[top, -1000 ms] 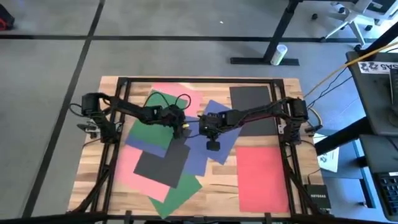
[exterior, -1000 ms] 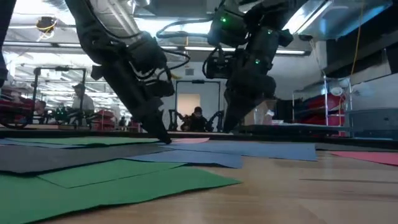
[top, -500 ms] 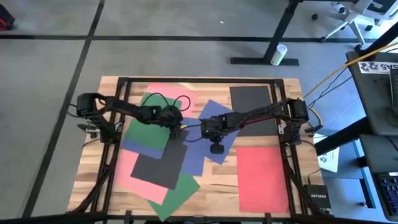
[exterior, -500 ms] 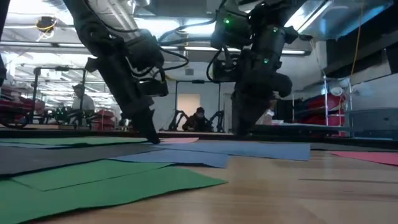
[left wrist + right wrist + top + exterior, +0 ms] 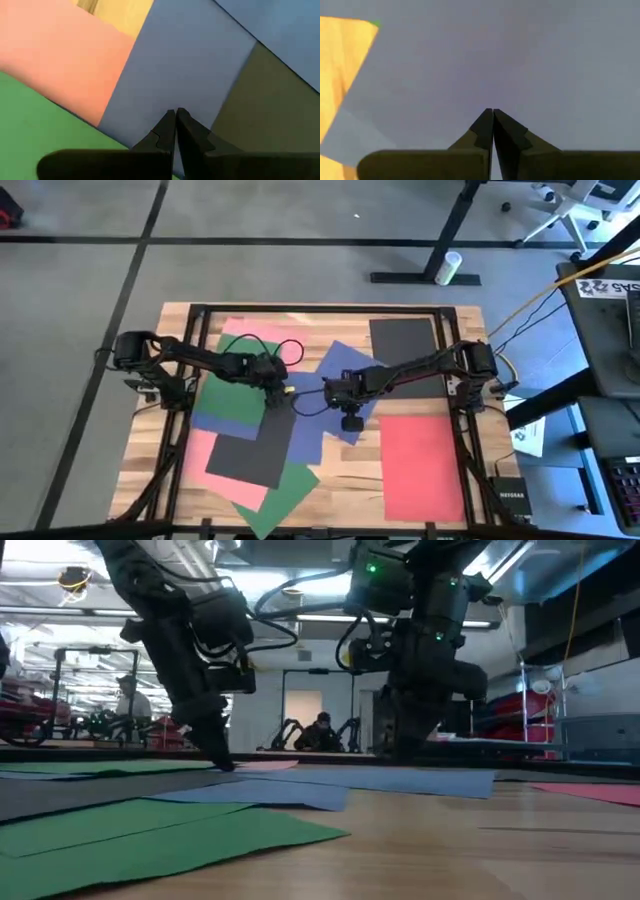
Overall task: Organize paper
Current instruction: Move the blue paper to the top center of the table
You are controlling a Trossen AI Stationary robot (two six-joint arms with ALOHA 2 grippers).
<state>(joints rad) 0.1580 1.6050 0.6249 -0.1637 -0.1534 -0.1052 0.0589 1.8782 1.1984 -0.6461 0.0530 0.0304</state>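
Mid-sort: pressing and sliding loose sheets toward one pile.

Left gripper (image 5: 281, 392) pinched closed, tip down on blue paper (image 5: 335, 402) mid-table; right gripper (image 5: 333, 388) likewise closed, on the same overlapping sheets. Next, probably: dragging together, squaring edges.

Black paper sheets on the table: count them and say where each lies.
2. One black sheet lies alone at the table's far side; the other black sheet lies on the pile near the left. More may be hidden underneath.

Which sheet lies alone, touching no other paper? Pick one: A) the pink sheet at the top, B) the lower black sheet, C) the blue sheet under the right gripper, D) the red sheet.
D: the red sheet lies by itself on bare wood of the table, clear of the overlapping pile.
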